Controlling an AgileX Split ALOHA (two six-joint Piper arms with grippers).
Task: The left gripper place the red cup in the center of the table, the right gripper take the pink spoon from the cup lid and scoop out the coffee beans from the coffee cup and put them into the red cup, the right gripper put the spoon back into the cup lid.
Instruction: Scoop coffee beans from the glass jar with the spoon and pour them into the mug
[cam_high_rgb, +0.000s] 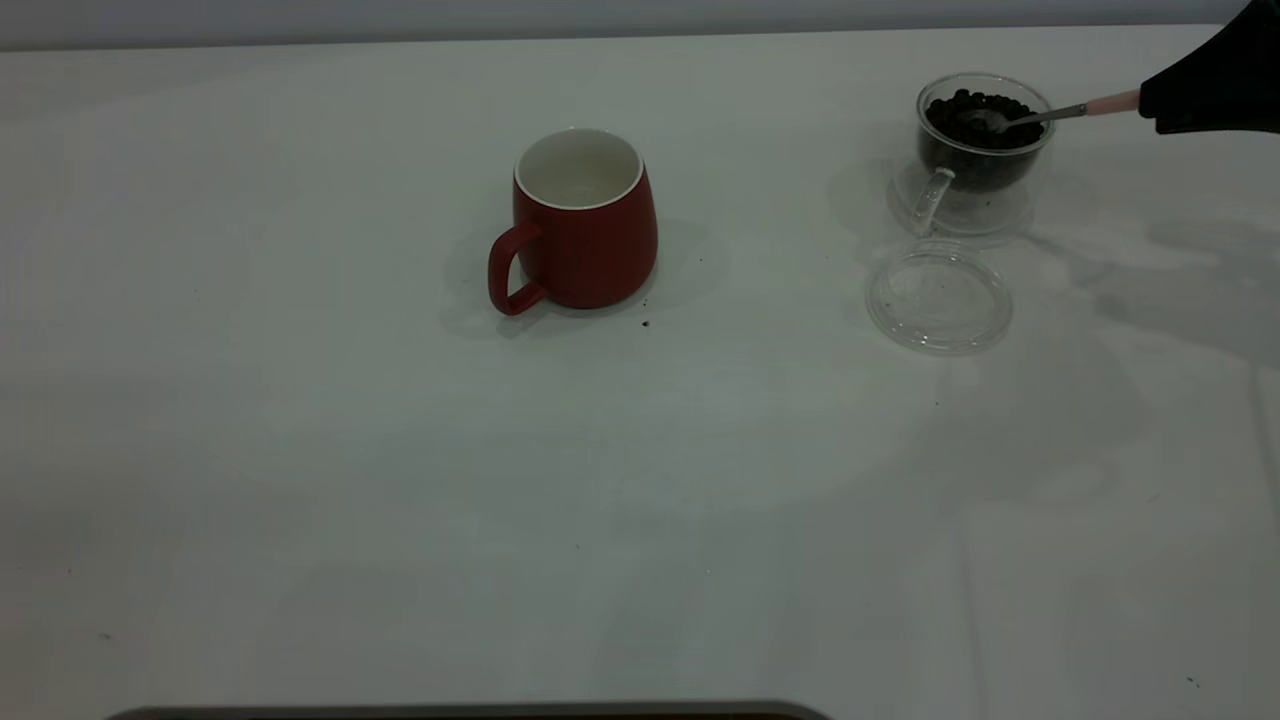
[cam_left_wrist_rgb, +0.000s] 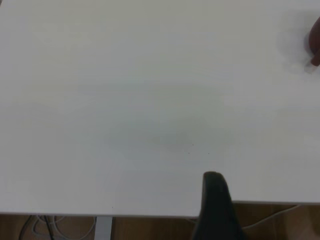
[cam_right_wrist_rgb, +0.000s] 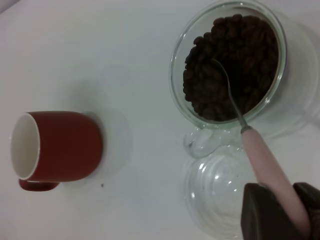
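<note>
The right end effector (cam_right_wrist_rgb: 276, 210) is gripping the pink spoon (cam_right_wrist_rgb: 265, 165), seemingly digging into the coffee beans (cam_right_wrist_rgb: 230, 65); beans risk spilling before reaching the red cup (cam_high_rgb: 583, 220).

Pink spoon (cam_high_rgb: 1040, 114) (bowl down) — in coffee beans (cam_high_rgb: 980, 112)

A bare lab-style test bench: plain white table (cam_high_rgb: 300, 500), blank wall behind, loose cables (cam_left_wrist_rgb: 45, 227) beneath.

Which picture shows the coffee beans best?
The right wrist view: it looks straight down into the coffee cup at the coffee beans. The exterior view shows them smaller and from the side; the left wrist view shows none.
</note>
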